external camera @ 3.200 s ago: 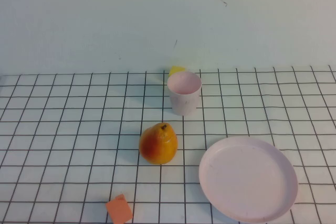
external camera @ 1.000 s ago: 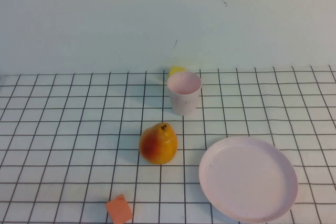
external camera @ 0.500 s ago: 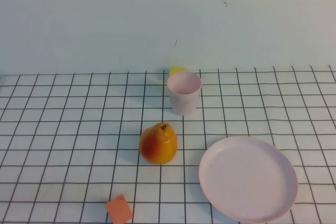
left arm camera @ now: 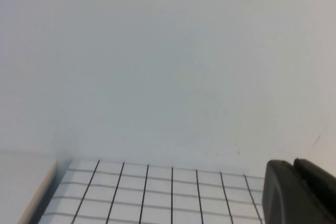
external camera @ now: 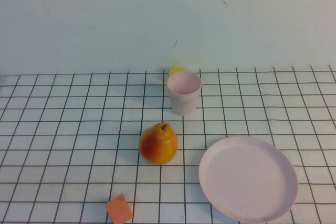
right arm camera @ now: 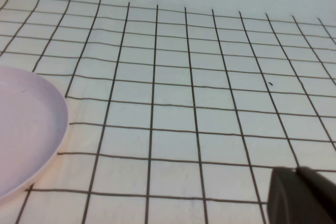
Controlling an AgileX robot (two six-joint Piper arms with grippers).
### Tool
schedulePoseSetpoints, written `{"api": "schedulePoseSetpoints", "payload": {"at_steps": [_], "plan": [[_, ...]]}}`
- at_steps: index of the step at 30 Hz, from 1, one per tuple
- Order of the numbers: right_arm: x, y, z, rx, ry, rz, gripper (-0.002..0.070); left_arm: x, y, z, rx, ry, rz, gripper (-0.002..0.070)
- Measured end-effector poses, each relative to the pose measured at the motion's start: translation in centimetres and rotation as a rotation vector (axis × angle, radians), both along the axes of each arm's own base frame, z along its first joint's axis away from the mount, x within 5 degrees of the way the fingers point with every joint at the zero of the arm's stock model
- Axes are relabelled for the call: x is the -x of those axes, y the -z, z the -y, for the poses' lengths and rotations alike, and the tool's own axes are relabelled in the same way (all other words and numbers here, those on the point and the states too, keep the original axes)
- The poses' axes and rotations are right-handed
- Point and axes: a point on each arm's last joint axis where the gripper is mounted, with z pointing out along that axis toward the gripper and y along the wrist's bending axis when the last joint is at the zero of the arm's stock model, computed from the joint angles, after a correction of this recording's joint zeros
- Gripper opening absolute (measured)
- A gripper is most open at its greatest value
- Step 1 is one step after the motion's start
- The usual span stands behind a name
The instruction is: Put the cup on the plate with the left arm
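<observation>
yellow thing (external camera: 176,70): you see only its top, behind cup (external camera: 184,93)
plate (right arm camera: 26,129): cut off beside right gripper (right arm camera: 299,195)
left gripper (left arm camera: 299,192): cropped

The gridded tabletop (external camera: 63,129) carries one pink cup (external camera: 184,94), one pink plate (external camera: 248,178), one pear (external camera: 158,144), one orange block (external camera: 119,210) and one yellow item (external camera: 176,70) partly hidden behind the cup.

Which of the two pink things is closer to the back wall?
The cup. It stands upright farther back, just in front of a small yellow thing, while the wide flat plate lies at the near right. Neither gripper shows from above.
</observation>
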Motion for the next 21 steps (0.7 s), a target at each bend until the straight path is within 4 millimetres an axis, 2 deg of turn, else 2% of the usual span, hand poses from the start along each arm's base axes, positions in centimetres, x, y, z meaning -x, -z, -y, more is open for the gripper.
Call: {"api": "schedulePoseSetpoints", "payload": {"at_steps": [4,8,13,16,21], "plan": [[0.0,0.0,0.0,0.000,0.000,0.000,-0.0002,0.8,-3.5,0.0,0.002,0.001,-0.004,-0.0002],[0.0,0.0,0.0,0.000,0.000,0.000,-0.0002,0.5,-5.5,0.0,-0.005,0.003,-0.078,-0.0002],[0.0,0.0,0.0,0.000,0.000,0.000,-0.0002,-1.5,-4.0,0.1,-0.094,0.021,-0.239,-0.0002],[0.0,0.0,0.0,0.000,0.000,0.000,-0.0002,-2.9,-3.2,0.5,-0.083,0.065,-0.392,-0.0003],[0.0,0.0,0.0,0.000,0.000,0.000,-0.0002,-6.1,-4.7,1.5,-0.061,0.146,-0.643,-0.0002]]}}
